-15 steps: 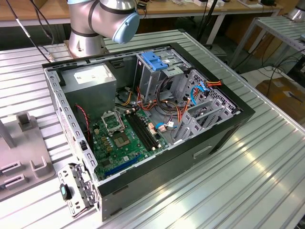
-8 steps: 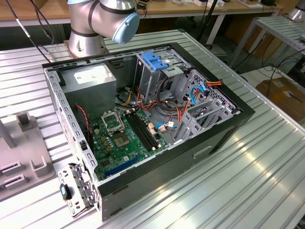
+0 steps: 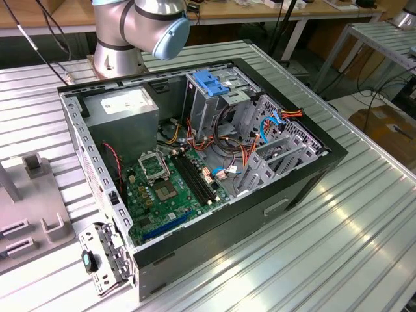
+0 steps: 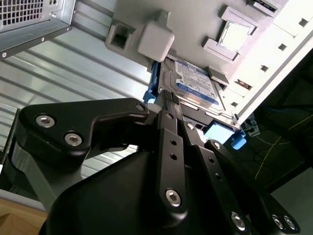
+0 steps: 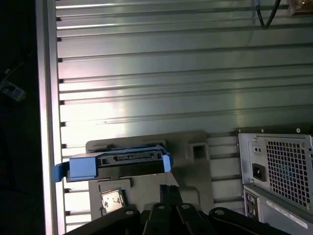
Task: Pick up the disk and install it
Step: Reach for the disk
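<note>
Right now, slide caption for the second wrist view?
Claw close to the blue-railed disk resting on a grey holder on the slatted metal table.

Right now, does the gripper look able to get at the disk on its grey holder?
Probably yes. In the second wrist view the gripper points straight at the disk, close to its edge, with nothing between them. The disk lies exposed on the grey holder.

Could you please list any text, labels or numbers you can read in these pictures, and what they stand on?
On the disk, a blue-and-white label: print too blurred to read.
On the power supply, a white sticker: print too small to read.
No other text can be read.
</note>
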